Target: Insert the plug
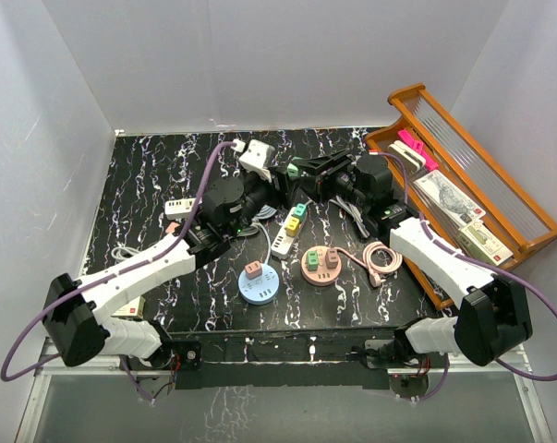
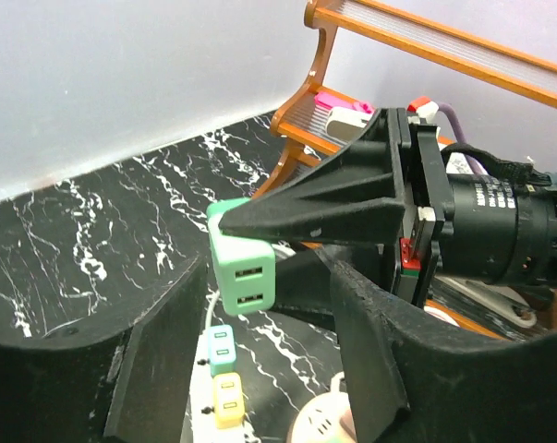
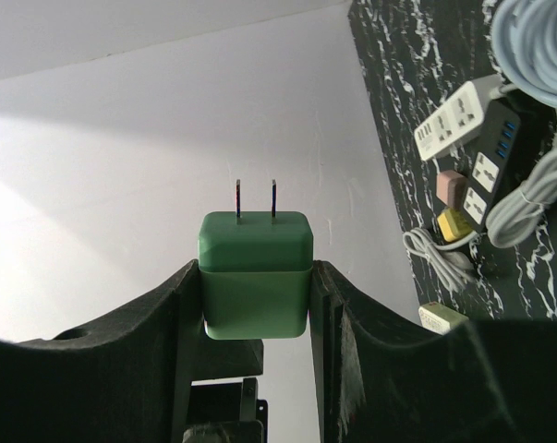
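Held plug not inserted yet. Top view: green plug [image 1: 296, 170] aloft mid-table between both arms, clear of the power strip [image 1: 282, 244]. Left wrist: left gripper [image 2: 260, 295] jaws parted, plug ahead between them, untouched. Right wrist: right gripper [image 3: 256, 277] clenched on plug body, prongs bare; insertion outstanding

The green cube-shaped plug [image 3: 255, 277] looks like smooth plastic with a satin finish, and its two thin prongs [image 3: 238, 198] are bare, dull metal. The right arm's black fingers [image 3: 130, 360] are matt, faintly grainy plastic. The black white-veined counter [image 1: 149, 175] has a marble look with a soft sheen. Along its right edge, the orange-brown slatted tray [image 1: 409, 93] is glossy varnished wood. The white arm shells [image 1: 139, 268] are smooth plastic.
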`<state>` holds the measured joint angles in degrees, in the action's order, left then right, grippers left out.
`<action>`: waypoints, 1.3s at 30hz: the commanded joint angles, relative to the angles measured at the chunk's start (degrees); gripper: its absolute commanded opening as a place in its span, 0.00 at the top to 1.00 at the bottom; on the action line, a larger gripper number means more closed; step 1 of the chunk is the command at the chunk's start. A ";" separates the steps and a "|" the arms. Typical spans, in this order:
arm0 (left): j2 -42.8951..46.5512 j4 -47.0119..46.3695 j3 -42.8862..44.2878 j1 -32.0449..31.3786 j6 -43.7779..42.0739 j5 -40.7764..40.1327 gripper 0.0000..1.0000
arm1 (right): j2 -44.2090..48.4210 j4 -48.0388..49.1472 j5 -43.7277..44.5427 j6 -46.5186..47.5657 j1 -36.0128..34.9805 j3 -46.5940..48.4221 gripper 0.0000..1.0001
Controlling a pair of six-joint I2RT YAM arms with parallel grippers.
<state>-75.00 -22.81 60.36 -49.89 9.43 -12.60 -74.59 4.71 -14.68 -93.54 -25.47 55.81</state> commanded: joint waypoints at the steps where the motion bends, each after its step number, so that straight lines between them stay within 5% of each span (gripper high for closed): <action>1: -1.93 -12.22 -0.46 -0.32 -7.20 2.20 0.47 | 2.75 -2.47 2.86 -2.19 0.07 3.16 0.62; 8: -3.13 -17.38 -3.01 -0.47 -3.04 -1.87 0.53 | 2.47 0.24 3.17 -5.91 0.08 2.09 0.62; 14: -4.71 -18.42 -5.87 -0.51 0.50 -5.57 0.40 | 2.51 1.79 4.64 -7.66 0.09 1.58 0.62; 20: -6.45 -17.58 -4.55 -0.48 -0.23 -5.64 0.40 | 1.91 2.37 4.07 -7.54 0.12 1.59 0.62; 31: -10.26 -18.19 0.28 -0.56 0.13 -4.93 0.59 | 1.84 3.29 3.01 -7.88 0.02 0.82 0.62; 36: -10.87 -16.00 1.43 -0.51 -1.07 -3.99 0.86 | 1.80 3.46 2.33 -7.51 0.05 0.64 0.60; 39: -9.62 -15.25 1.25 -0.32 -2.93 -4.37 1.00 | 2.03 3.55 2.57 -6.07 0.01 0.37 0.49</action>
<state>-86.17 -37.04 59.29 -50.11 7.84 -17.06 -74.35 3.20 -11.09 -100.60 -25.26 55.68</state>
